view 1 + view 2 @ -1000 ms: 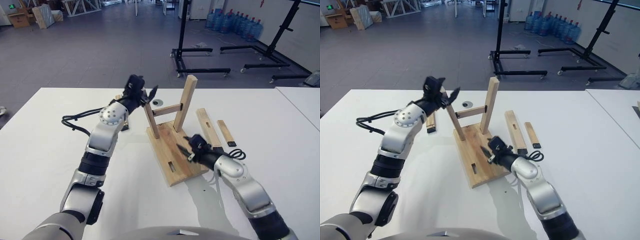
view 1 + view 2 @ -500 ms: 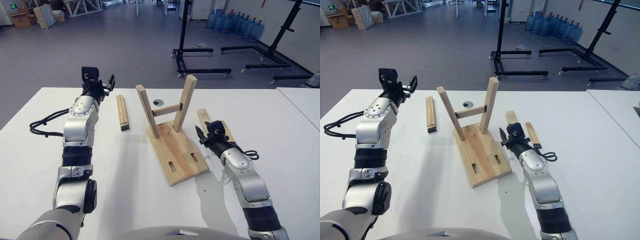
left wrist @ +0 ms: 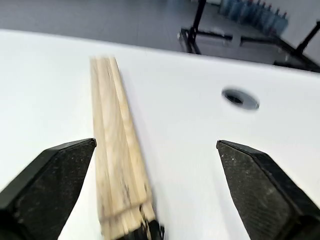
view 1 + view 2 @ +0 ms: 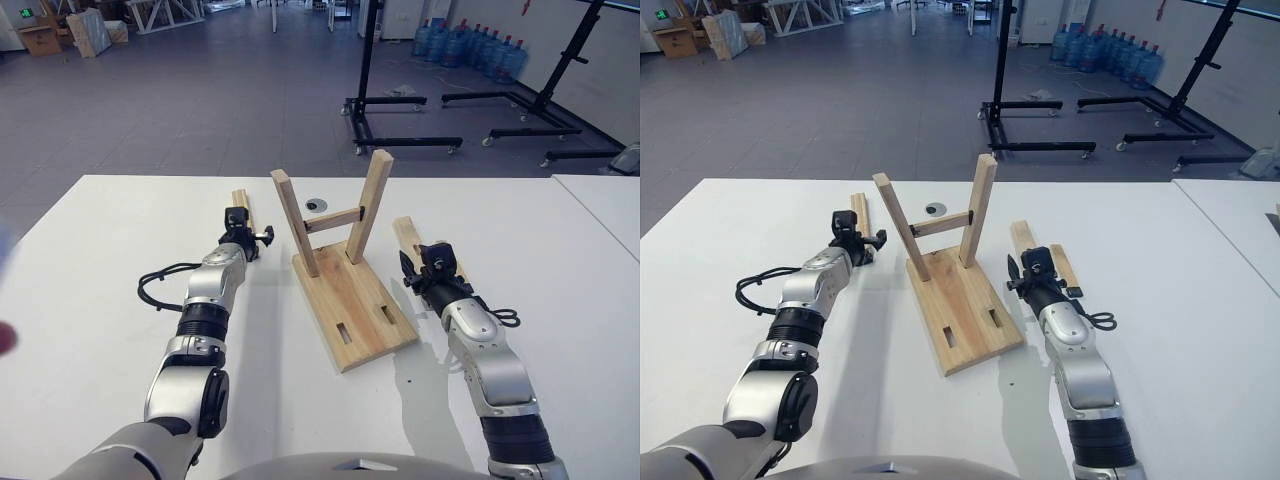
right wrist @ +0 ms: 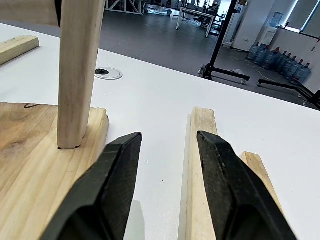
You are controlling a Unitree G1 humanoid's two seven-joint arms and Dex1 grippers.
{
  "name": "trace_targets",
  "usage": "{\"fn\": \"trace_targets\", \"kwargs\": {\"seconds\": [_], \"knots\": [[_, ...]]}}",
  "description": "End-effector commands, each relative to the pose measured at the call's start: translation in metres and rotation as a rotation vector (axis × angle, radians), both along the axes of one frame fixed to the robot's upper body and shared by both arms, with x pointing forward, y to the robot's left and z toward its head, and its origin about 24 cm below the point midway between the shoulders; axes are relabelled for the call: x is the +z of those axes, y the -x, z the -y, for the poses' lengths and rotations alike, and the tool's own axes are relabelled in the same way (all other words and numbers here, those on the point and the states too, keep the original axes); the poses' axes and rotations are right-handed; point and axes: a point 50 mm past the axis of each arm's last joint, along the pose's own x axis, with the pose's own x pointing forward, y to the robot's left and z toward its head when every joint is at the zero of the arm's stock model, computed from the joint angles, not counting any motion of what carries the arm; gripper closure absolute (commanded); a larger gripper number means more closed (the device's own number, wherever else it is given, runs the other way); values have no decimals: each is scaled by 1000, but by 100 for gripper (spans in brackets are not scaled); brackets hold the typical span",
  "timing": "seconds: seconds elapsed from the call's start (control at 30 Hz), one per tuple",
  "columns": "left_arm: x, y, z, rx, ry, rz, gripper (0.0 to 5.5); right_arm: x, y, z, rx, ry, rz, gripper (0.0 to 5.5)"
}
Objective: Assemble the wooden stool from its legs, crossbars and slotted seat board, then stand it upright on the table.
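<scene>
Wooden seat board (image 4: 355,305): lies flat at the middle of the tabletop (image 4: 90,260). Two standing legs (image 4: 296,222) sit in its far slots, joined by a fitted crossbar (image 4: 333,220). The two near slots (image 4: 344,333) are vacant.
Left loose leg (image 3: 117,160): lies flat toward the far edge, left of the seat board and apart from it.
Left claw (image 3: 155,145): spread wide, holding nothing. It sits low over the near end of the left loose leg, which lies off-centre, close to one finger.
Right loose leg (image 5: 199,165): lies flat just right of the seat board, with a short crossbar (image 5: 260,172) beside it on the side toward the right edge.
Right claw (image 5: 168,135): moderately apart, holding nothing. The right loose leg lies under one finger, not between the two.
Step in hand: judged to be pick-up of the loose legs.
Procedure: centre each claw across its leg before closing. Grip clear of the end that must enter a slot.
Caution: the right claw works near the seat board, and a knock could likely tilt the standing legs.
</scene>
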Motion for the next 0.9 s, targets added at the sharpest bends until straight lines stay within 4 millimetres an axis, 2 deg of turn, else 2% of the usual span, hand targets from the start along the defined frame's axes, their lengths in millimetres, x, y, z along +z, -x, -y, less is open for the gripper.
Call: {"fn": "trace_targets", "kwargs": {"seconds": [0.03,0.1,0.27,0.4,0.63,0.8,0.9], "knots": [[-18,4,0,-17,-63,-87,109,-4,3,3,-17,12,-19,345],[-22,5,0,-10,-80,-101,109,-4,3,3,-18,15,-20,345],[-29,10,-6,22,-80,-121,172,-6,7,3,-15,14,-29,345],[-25,15,-20,71,-66,-74,236,-7,8,2,-11,10,-34,345],[-27,19,-18,36,-63,-70,342,-9,8,-2,-14,-3,-34,345],[-27,20,-21,34,-64,-71,351,-8,8,-2,-25,-5,-30,345],[-23,23,-21,29,7,-55,351,-8,7,-3,-24,-6,-30,345]]}}
